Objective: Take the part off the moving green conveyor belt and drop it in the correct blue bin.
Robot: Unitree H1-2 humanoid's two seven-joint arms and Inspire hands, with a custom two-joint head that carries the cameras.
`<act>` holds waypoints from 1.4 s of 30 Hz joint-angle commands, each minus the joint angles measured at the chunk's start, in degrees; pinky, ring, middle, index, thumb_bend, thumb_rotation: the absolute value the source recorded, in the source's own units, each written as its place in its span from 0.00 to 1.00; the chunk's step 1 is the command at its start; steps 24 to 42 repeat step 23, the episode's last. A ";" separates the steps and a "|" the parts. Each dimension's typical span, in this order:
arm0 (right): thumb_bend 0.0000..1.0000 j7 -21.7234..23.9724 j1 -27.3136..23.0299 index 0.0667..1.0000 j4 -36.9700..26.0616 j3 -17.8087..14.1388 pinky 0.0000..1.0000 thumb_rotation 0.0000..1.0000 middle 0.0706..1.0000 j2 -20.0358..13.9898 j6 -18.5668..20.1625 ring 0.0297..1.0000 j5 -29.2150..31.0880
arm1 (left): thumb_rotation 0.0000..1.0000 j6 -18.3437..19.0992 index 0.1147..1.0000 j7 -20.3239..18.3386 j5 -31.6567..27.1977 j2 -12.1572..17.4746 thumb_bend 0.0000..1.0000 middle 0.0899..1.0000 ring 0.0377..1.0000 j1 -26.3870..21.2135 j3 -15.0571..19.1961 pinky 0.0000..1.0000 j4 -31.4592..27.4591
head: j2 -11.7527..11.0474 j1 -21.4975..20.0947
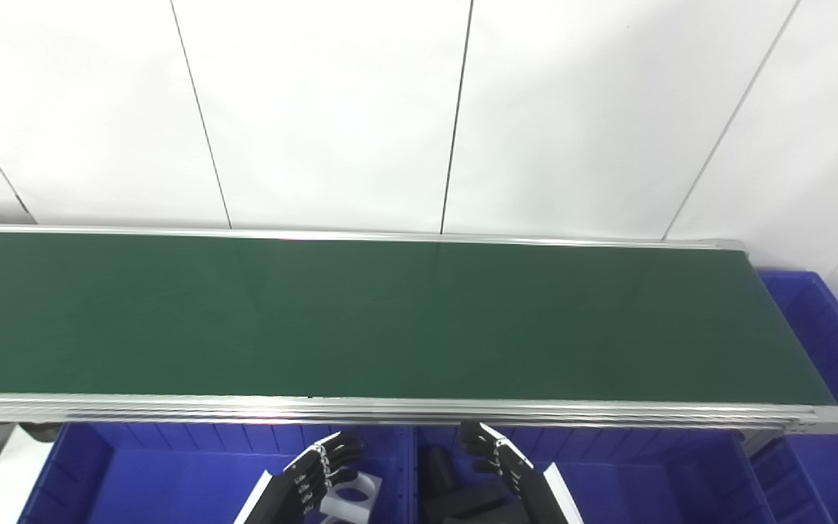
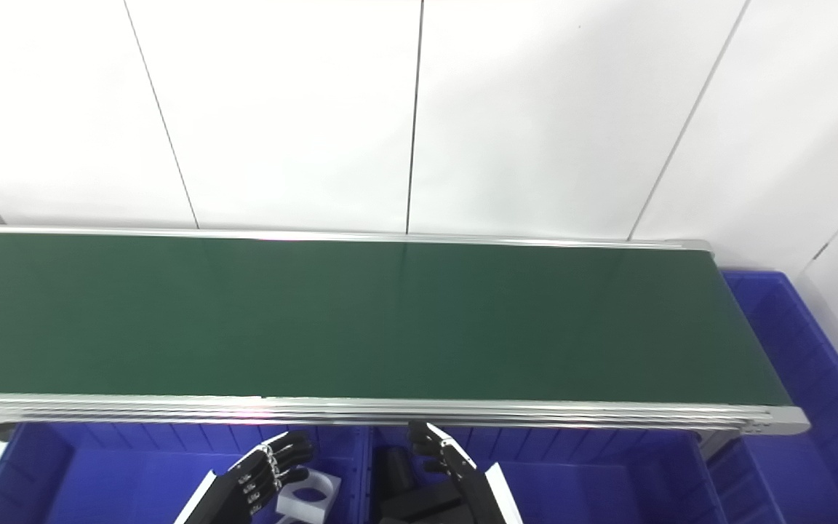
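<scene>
Green belt (image 1: 390, 320) – below it left hand (image 1: 317, 469) and right hand (image 1: 499, 458) over blue bins (image 1: 172, 473), fingers apart

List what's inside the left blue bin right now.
Left blue bin holds a white part with a round hole, beside the left hand. The arm and frame edge hide part of the bin floor.

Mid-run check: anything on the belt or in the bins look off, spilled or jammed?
Nothing stands out. The green belt shows no part on it. The left hand and right hand hang open over the blue bins, with a white part in the left bin and black parts in the next.
</scene>
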 commanded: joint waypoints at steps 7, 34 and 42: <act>0.80 0.22 -0.35 0.85 -1.33 0.28 0.78 0.37 0.82 0.30 -3.13 0.82 0.01 | 0.19 -2.30 0.80 0.47 0.50 -0.46 1.00 0.80 0.84 -0.47 -0.28 0.81 -1.17 | 0.20 0.45; 0.78 0.75 0.05 0.85 -2.32 0.50 0.78 0.35 0.82 -0.13 -1.89 0.82 0.13 | 0.18 -1.94 0.82 0.39 0.44 -0.48 0.99 0.81 0.85 -0.50 -0.55 0.83 -1.41 | 1.10 0.60; 0.78 0.75 0.05 0.85 -2.32 0.50 0.78 0.35 0.82 -0.13 -1.89 0.82 0.13 | 0.18 -1.94 0.82 0.39 0.44 -0.48 0.99 0.81 0.85 -0.50 -0.55 0.83 -1.41 | 1.10 0.60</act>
